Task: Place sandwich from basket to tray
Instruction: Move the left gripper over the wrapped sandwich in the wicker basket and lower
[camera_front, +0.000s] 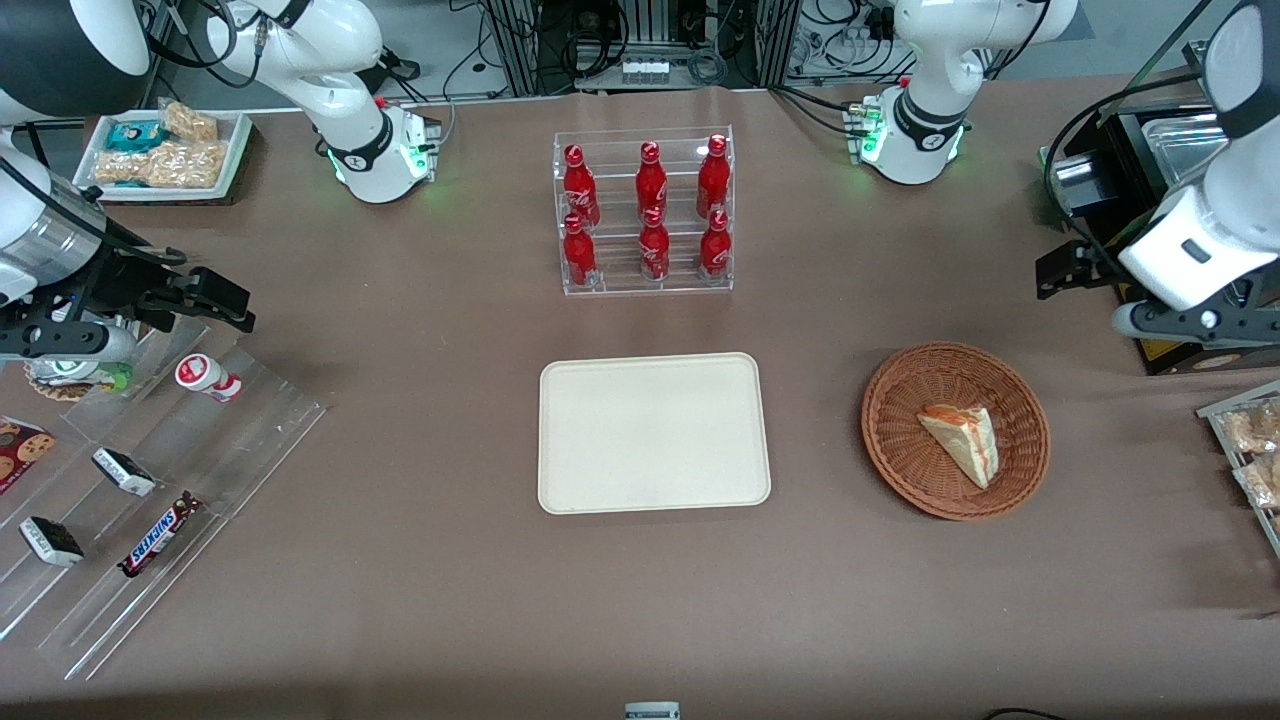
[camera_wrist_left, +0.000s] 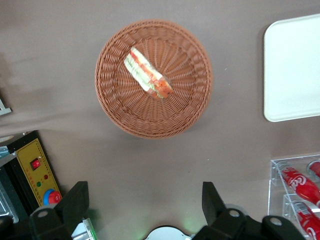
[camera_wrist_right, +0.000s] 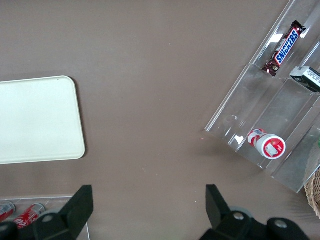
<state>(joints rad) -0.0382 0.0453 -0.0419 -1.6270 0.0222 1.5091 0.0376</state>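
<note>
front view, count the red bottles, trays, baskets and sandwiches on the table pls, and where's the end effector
red bottles: 6
tray: 1
basket: 1
sandwich: 1
total: 9
end effector: open, above the bare table beside the basket, farther from the front camera than it

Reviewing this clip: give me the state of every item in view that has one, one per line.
sandwich: lying in the basket, not gripped
basket: on the table, holding only the sandwich
tray: flat on the table, nothing on it
tool: open, raised above the table near the basket, holding nothing
cola bottles: six, upright in the clear rack
Snickers bar: lying on the clear stepped stand
</note>
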